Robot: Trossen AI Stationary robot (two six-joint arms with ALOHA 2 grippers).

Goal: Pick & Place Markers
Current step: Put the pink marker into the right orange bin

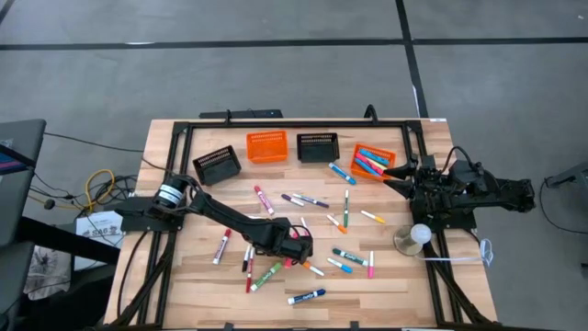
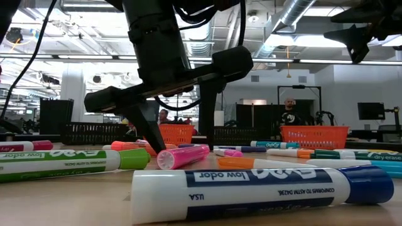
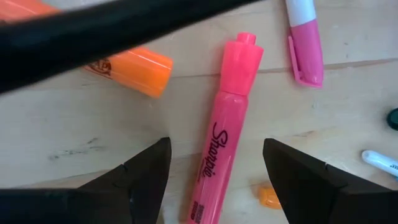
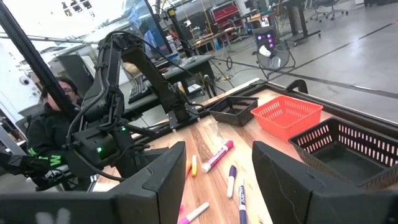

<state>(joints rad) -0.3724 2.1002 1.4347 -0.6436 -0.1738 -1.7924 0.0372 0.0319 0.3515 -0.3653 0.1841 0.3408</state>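
Observation:
Several capped markers (image 1: 315,200) in mixed colours lie scattered flat on the wooden table (image 1: 404,276). More markers lie inside the orange basket (image 1: 372,162) at the far right. My left gripper (image 3: 216,144) is open and low over the table's middle (image 1: 299,246). Its two fingers stand on either side of a pink Sharpie highlighter (image 3: 219,149), which lies flat on the wood (image 2: 185,156), and they do not touch it. An orange marker (image 3: 134,67) lies beside the highlighter. My right gripper (image 4: 217,149) is open and hangs in the air by the right-hand orange basket (image 1: 397,175).
Along the far edge stand a black basket (image 1: 217,165), an orange basket (image 1: 266,145) and another black basket (image 1: 317,145). A white ball on a round base (image 1: 415,237) sits near the right edge. A large blue-capped marker (image 2: 264,191) lies near the front. A person (image 4: 50,118) sits beyond the table.

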